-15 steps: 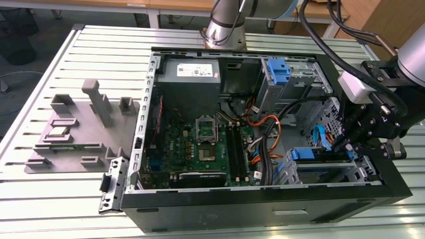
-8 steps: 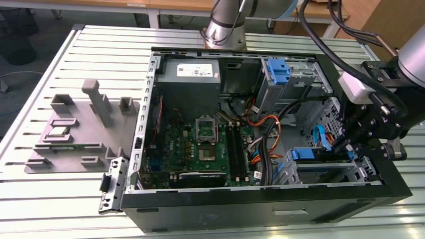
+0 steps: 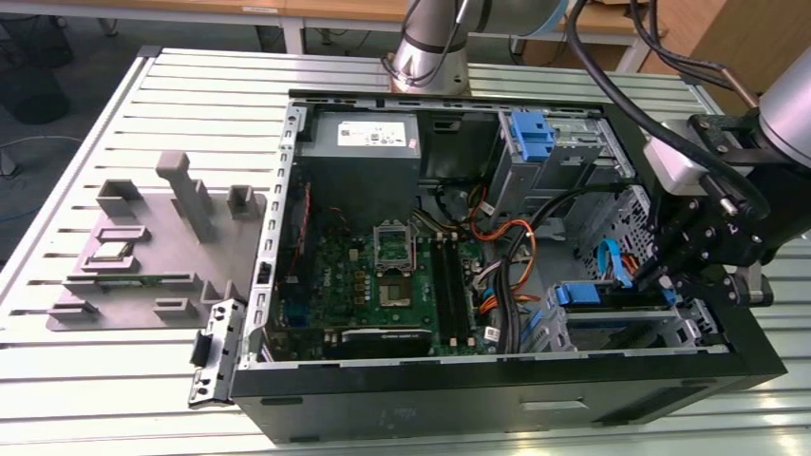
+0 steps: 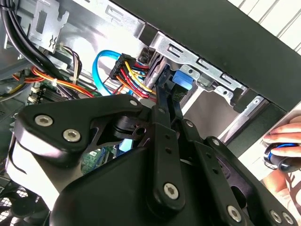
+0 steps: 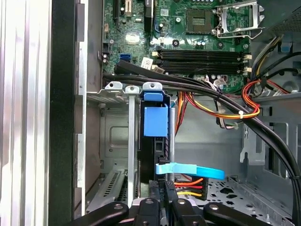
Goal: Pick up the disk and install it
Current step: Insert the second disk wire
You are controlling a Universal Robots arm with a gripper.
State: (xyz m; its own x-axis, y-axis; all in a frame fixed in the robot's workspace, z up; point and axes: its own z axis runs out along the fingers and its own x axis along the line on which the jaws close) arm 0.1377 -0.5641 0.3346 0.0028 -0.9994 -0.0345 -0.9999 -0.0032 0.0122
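Scanning the exterior view from its left: a grey fixture plate (image 3: 152, 256) lies on the slatted table (image 3: 76, 142), well apart from the work. Next comes the open computer case (image 3: 507, 389), with the motherboard (image 3: 380, 285) on its floor and the grey power supply box (image 3: 365, 135) at the far wall. At the exterior view's right, the gripper (image 3: 669, 280) hangs over the drive bay (image 3: 609, 318) in the near corner of the case.

The disk (image 5: 155, 136) stands on edge in that bay, slotted beside the metal bay walls (image 5: 115, 92), its blue rail tab (image 5: 155, 121) facing the first wrist camera. Its long axis runs level along the bay, across the pointing direction of the fingers, and the disk's top edge lies between the fingertips. A loose blue data cable (image 5: 188, 170) crosses just in front of it, near the red and yellow power leads (image 5: 188, 186).

In the second wrist view, the gripper (image 4: 162, 87) has its fingers drawn close together around a thin dark edge next to the blue tab (image 4: 181, 79). They appear clamped on the disk's edge, though the linkage hides the contact itself, so this is a judgement. A hand (image 4: 284, 146) rests outside the case.

Disk looks largely seated in the bay.
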